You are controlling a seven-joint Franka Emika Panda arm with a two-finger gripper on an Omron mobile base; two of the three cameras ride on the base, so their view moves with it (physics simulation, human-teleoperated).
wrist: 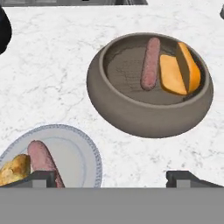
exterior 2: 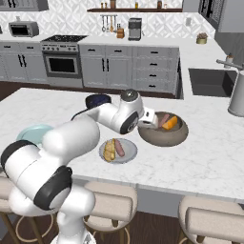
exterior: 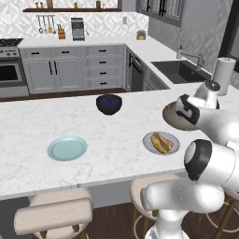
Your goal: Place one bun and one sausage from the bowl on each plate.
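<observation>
Hovering end effector (wrist: 112, 178): it hangs above the worktop (wrist: 52, 65) between the brown bowl and the grey plate, its two tips spread wide apart with nothing between them.
Brown bowl (wrist: 131, 113): sits just beyond the tips on the marble; it holds one sausage (wrist: 150, 63) lying lengthwise and one orange bun (wrist: 180, 70) against the right wall, the two touching or nearly so.
Grey plate (wrist: 83, 151): just beside the bowl, already carrying a bun (wrist: 13, 169) and a sausage (wrist: 41, 159) side by side, so I judge this plate served.
Blue plate (exterior: 67, 148): well apart from the bowl, bare, and I judge it the target for both remaining items.
Dark bowl (exterior: 109, 104): stands farther back on the worktop, off the direct path.
Step in hand: probably reaching into the brown bowl for the next item.
Doing it well: centre over the middle of the sausage, turn the tips to straddle its narrow width, descend clear of the rim, and keep off the bun.
Risk: a grip near one end may let it swing or slip.
</observation>
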